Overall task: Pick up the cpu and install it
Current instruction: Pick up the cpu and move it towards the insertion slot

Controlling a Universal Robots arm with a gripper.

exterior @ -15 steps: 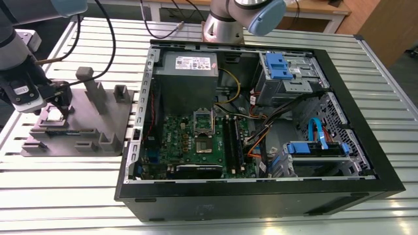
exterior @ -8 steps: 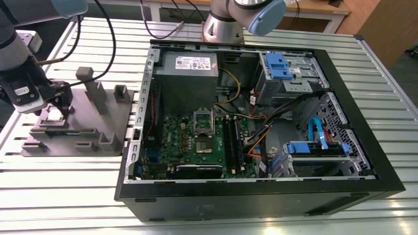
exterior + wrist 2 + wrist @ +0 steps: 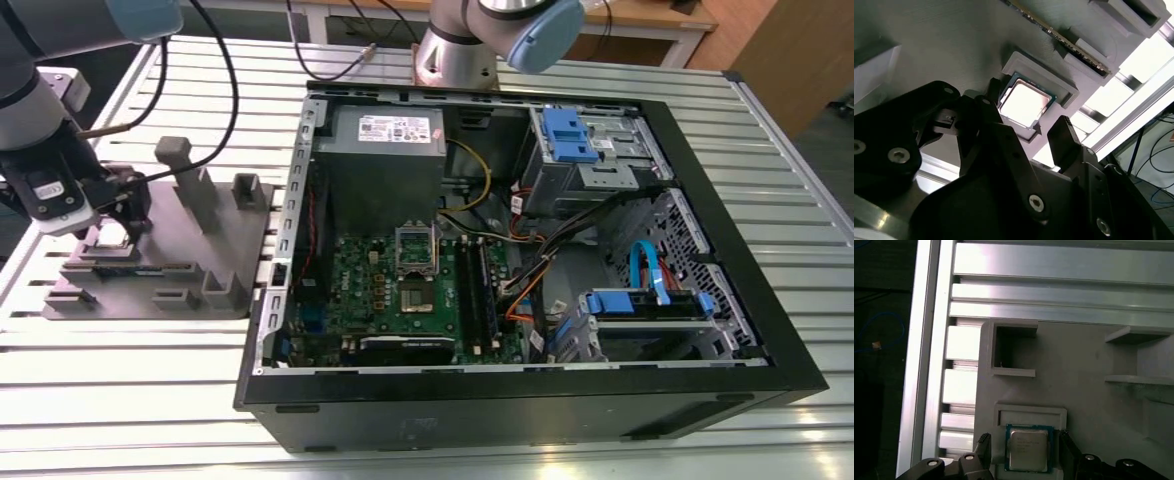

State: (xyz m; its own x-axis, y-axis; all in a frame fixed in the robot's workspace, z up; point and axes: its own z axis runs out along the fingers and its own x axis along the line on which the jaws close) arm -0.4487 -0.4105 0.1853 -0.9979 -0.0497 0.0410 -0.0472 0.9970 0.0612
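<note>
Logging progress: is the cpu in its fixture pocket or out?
In: the cpu lies flat in the recess, open pincer straddling it.

cpu (image 3: 1027, 450) in fixture (image 3: 1094, 405) recess | pincer (image 3: 1024, 442) astride cpu | fixture beside computer case (image 3: 507, 400)

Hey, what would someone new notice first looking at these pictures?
The open computer case with its green motherboard dominates the exterior view's centre. In both wrist views, the shiny cpu sits in a pocket of the grey plastic fixture, with the arm's jaws open on either side.
</note>
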